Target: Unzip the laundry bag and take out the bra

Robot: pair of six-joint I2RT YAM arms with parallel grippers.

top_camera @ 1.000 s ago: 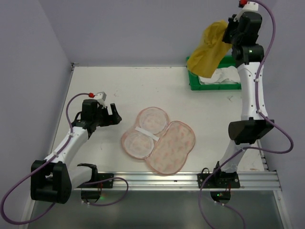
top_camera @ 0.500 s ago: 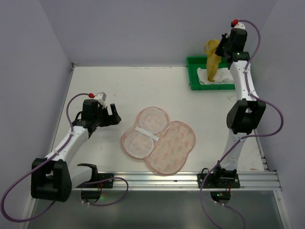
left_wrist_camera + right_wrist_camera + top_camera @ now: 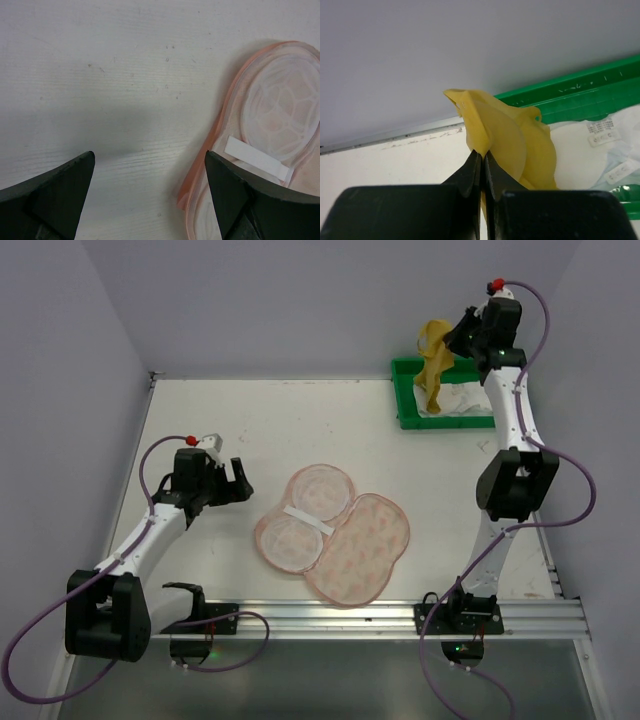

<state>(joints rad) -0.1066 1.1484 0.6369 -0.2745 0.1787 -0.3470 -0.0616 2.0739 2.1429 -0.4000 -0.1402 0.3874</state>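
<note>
Two lobed halves of the laundry bag (image 3: 332, 532) are seen spread open and flat on the table (image 3: 250, 420), near its front edge, with the pale lining of one half turned up. Just to the left of it, the left gripper (image 3: 238, 480) is held low over bare table, its fingers spread wide around nothing. Farther back on the right, the yellow bra (image 3: 433, 365) is pinched in the pressed-together fingers of the right gripper (image 3: 482, 155) and hung above the green tray (image 3: 450, 422), in which white cloth (image 3: 462, 400) is laid.
</note>
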